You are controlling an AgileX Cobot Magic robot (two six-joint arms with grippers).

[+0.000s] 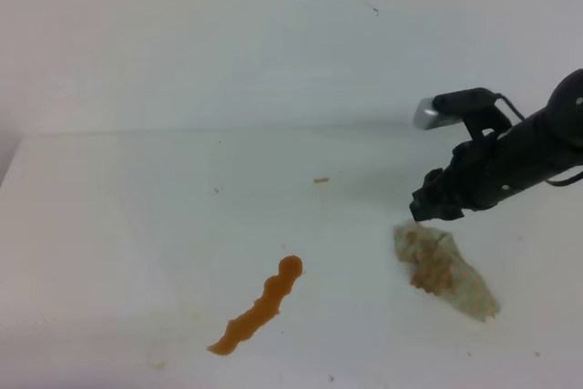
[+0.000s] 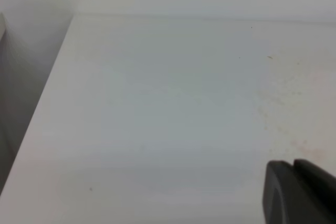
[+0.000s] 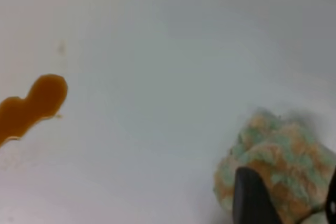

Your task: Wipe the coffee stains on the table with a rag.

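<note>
On the right of the matte white table lies the rag — a crumpled, lumpy cloth blotched orange-brown. Our right gripper hangs just over its far end, fingers parted astride it, gripping nothing. Left of it sits the coffee stain — wavy, glossy, blob-ended.

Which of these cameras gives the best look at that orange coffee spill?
The exterior high view: it shows the coffee stains whole, a wavy orange streak on the table, left of the rag. The right wrist view catches only the rounded end at its left edge. The left wrist view shows no streak.
</note>
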